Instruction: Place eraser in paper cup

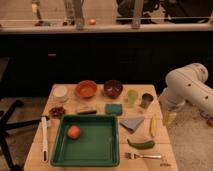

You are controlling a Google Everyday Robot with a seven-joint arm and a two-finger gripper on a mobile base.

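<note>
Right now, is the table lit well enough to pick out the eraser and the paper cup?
Camera view: warm, dim light on the table; eraser and paper cup stand out; background is dark; the gripper hangs lit off the table's right edge.

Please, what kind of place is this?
Probably a robotics lab or test room, not a home kitchen. A small wooden table carries staged items, such as a green plastic tray and a round orange bowl, before a dark partition wall. The robot's gripper hangs beside the table's right edge.
</note>
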